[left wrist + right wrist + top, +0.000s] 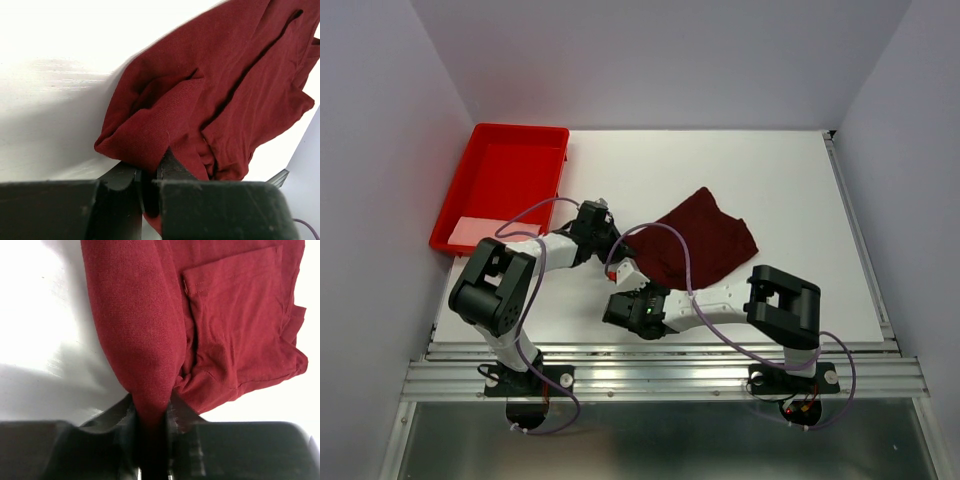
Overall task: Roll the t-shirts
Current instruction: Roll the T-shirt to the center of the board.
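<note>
Maroon t-shirt (705,240) lies folded and mostly spread out on the white table (780,170), about in the middle. It is not all flat. Parts of it are folded over each other, and a sleeve with a stitched hem shows in the right wrist view. It is well apart from the red tray (520,128), which sits at the far left corner.

Both arms reach to the left side of the shirt. The left gripper (150,172) is pinched tight on a folded corner of the cloth, and a thick fold comes right out from between its fingers. The right gripper (150,410) is pinched on the cloth too. A fat, rounded fold runs down into its jaws, which squeeze it from both sides. From above, the left gripper (607,235) is at the far-left tip of the shirt, and the right gripper (625,275) is just nearer, by the near-left edge.

I think this is an early step. A roll has begun at the left edge of the folded shirt. The two grippers seem to have taken hold so they can roll that edge.

Next, I think the arms need to keep rolling the left edge over the folded shirt. Both must hold on tight and move together. If one lets the cloth slip, the roll may come loose.
</note>
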Tool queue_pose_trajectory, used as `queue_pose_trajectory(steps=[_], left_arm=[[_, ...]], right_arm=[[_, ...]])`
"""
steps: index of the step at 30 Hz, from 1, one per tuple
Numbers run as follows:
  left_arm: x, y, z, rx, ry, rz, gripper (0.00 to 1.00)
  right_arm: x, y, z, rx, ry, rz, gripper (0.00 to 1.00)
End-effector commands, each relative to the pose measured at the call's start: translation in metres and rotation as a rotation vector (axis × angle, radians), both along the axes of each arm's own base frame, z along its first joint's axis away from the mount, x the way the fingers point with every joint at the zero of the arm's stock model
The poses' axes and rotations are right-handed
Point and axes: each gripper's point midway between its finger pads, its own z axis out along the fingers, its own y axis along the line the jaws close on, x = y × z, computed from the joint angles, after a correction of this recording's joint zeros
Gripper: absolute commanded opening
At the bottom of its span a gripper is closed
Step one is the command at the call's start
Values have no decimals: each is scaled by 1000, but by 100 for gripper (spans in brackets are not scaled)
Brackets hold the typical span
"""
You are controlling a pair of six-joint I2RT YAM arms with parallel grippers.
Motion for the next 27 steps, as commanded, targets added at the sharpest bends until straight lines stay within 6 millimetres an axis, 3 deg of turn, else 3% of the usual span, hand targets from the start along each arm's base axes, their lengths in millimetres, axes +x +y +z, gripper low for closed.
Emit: queue_pose_trajectory(steps=[1,4,7,10,19,23,27], left_arm=[[7,1,21,27,-55,-13,3],[7,2,26,30,-71,-25,20],[9,1,37,31,-103,-41,55],[13,2,49,40,-133,-50,64],[21,12,96,99,-212,-40,70],[23,19,121,120,-264,-23,70],[23,23,133,134,-291,-21,70]], right_arm=[[3,15,10,106,-28,-12,12],[-3,23,7,184,34,18,3],[-6,26,5,270,95,41,1],[-17,32,-2,358,178,82,1],[-17,40,14,631,341,105,1],[-15,38,23,765,412,109,1],[-17,32,31,868,476,124,1]])
